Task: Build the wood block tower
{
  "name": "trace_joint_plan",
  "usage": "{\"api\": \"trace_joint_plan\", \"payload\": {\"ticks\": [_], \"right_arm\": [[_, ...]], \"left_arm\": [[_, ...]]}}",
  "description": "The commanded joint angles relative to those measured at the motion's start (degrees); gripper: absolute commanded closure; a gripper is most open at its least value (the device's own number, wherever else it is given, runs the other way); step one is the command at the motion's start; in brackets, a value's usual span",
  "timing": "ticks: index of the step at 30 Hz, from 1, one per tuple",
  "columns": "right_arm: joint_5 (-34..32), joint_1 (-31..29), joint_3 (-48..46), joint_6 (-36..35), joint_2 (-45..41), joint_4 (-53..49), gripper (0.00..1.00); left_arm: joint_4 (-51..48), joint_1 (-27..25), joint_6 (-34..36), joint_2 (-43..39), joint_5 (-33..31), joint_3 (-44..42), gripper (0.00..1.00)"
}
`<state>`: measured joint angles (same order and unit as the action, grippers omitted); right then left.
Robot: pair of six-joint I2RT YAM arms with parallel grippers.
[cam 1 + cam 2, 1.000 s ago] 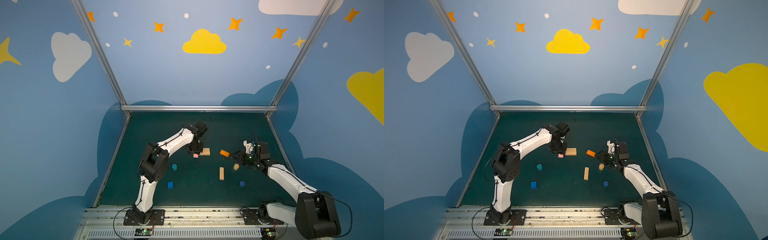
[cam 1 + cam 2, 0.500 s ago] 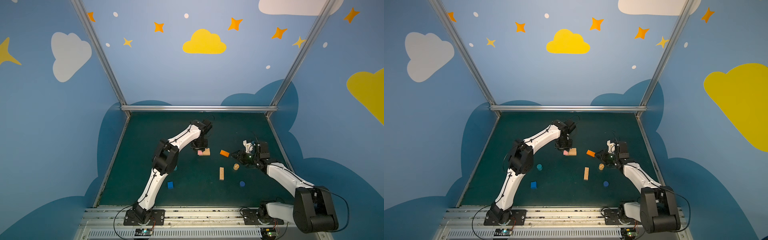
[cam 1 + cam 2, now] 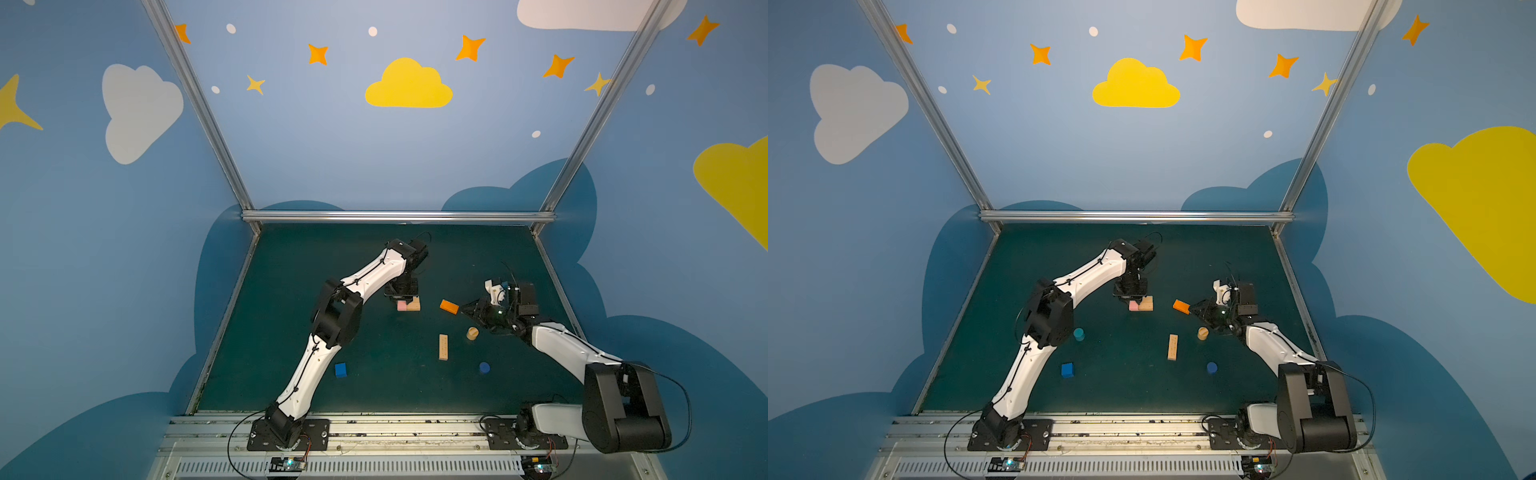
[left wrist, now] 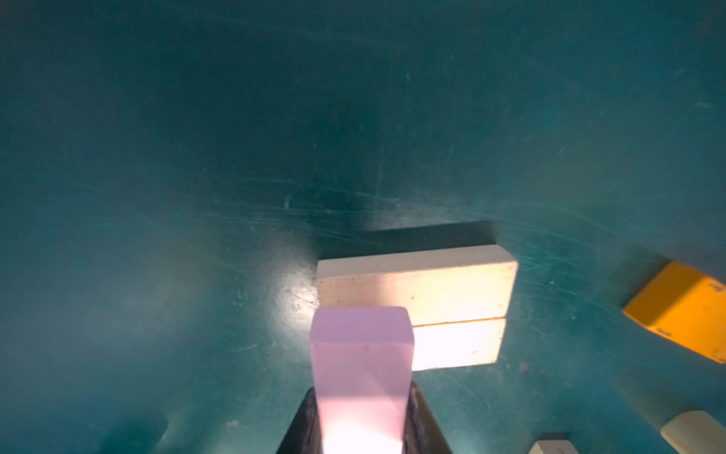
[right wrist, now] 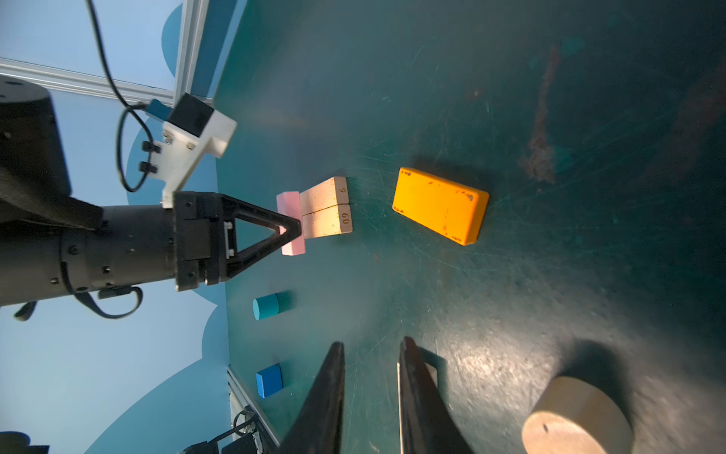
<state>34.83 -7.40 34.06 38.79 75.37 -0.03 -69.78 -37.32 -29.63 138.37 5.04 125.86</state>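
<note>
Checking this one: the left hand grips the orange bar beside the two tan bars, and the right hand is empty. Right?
Not quite. The left hand grips the pink bar, not the orange bar, which lies loose on its own; the left wrist view shows this. The rest holds: it is beside the two tan bars, and the right hand is empty.

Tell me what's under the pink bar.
A pair of tan bars lying side by side; the pink bar, held in the left gripper, covers one end of them. Whether it rests on them cannot be told.
</note>
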Motion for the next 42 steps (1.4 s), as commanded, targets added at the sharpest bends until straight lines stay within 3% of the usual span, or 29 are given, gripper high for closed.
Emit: {"api": "trace_joint_plan", "payload": {"ticks": [1, 42], "right_arm": [[1.2, 0.5, -0.5, 0.1, 0.2, 1.0, 0.75], [2.7, 2.0, -1.7, 0.2, -0.1, 1.9, 0.76]], "left_arm": [[-2.6, -0.3, -0.6, 1.5, -2.0, 2.7, 0.92], [-2.9, -0.8, -2.0, 3.7, -3.4, 5.4, 0.75]]}}
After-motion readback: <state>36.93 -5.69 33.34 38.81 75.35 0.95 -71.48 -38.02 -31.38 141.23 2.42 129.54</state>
